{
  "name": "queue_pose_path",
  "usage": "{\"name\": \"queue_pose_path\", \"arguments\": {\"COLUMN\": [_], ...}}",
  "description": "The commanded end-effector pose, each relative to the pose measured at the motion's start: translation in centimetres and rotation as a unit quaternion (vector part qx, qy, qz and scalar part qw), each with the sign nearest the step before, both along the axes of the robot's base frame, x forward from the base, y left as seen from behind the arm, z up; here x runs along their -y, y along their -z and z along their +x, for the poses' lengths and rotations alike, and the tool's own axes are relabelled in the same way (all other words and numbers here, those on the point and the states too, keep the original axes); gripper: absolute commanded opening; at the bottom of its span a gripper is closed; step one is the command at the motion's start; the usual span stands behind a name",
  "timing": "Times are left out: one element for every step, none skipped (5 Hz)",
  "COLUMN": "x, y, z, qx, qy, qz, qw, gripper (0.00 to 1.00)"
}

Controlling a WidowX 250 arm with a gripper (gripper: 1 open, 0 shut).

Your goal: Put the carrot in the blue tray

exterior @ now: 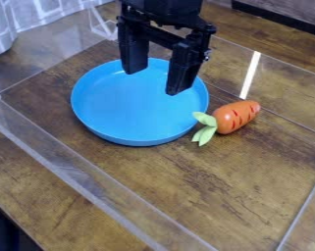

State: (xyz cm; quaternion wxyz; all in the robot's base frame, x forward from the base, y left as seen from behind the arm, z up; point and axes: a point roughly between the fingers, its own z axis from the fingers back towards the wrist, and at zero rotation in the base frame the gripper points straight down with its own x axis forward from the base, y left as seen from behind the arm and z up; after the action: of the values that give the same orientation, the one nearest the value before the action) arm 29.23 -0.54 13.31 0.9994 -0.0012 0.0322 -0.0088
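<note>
The blue tray (121,113) is a round shallow dish lying on the dark wooden table. Just off its right rim lies the carrot (235,117), a stubby orange toy on its side with dark grooves; its light-green leaves (203,126) point left and touch or nearly touch the tray's rim. My gripper (159,71) hangs over the tray's far right part, pointing down. Its two black fingers stand wide apart and open, with nothing between them. The carrot sits to the right of the gripper and lower in the picture.
A clear plastic wall (68,162) edges the table along the left and front. A bright light streak (251,74) reflects on the wood right of the gripper. Bare wood lies in front of the tray and carrot.
</note>
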Motion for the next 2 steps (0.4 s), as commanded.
{"name": "queue_pose_path", "arguments": {"x": [0.2,0.7], "y": [0.6,1.5], "z": [0.3,1.7], "qx": [-0.004,0.005], "qy": [0.006,0.022], "qz": [-0.001,-0.003], "qw": [1.0,0.9997], "gripper": [1.0,1.0]}}
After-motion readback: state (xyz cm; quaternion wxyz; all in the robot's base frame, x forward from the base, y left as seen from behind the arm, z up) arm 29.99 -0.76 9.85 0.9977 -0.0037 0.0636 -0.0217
